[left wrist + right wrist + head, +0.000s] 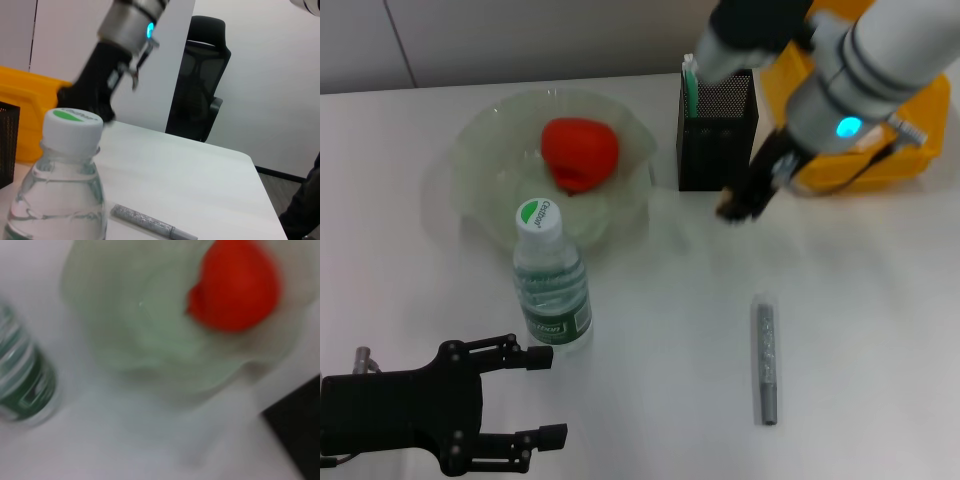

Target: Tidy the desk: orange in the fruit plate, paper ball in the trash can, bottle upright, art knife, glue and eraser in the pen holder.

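The orange lies in the pale-green fruit plate. In front of the plate the bottle stands upright on the desk. The mint-green art knife sticks up out of the black pen holder. The grey glue lies flat on the desk. My right gripper hovers low beside the pen holder's front right corner. My left gripper rests open and empty at the near left. The eraser is out of view.
The yellow trash can stands behind the right arm at the back right. A black office chair is beyond the desk's far edge.
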`<state>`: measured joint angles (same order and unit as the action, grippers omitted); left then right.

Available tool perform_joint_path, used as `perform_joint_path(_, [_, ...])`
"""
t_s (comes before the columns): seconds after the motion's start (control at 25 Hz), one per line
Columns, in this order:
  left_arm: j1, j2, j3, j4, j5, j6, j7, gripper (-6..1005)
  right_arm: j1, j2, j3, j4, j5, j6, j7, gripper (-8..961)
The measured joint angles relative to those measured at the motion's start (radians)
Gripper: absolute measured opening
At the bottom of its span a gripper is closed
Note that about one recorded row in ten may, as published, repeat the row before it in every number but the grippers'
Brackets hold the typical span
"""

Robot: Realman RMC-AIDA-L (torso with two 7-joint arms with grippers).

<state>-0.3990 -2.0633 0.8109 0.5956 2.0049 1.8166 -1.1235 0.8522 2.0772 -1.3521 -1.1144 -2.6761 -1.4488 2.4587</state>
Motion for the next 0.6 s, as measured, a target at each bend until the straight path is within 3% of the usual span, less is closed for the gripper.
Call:
perform_joint_path(0.04, [0.0,0.0,0.0,0.0,0.0,0.0,0.0,815,-0.01,0.0,0.039,-0.085,-0.019,-0.016,0.001,258])
perform_joint_path(0.24, [-0.002,-0.002,-0.012,-0.001,0.0,-0.001,0.003,815,-0.041,0.0,0.1,-0.253,-0.035,0.001,-0.008,260])
perform_joint_path(0.4, [-0.002,-0.003,-0.014,-0.001,0.0,-0.001,0.004,815,-0.05,0.0,0.107,-0.265,-0.034,0.058,-0.024,262])
perform_joint_path(0.6, [-0.003,-0.003,-0.015,0.0,0.0,-0.003,-0.001,815,-0.051,0.0,0.108,-0.181,-0.032,0.181,-0.08,264])
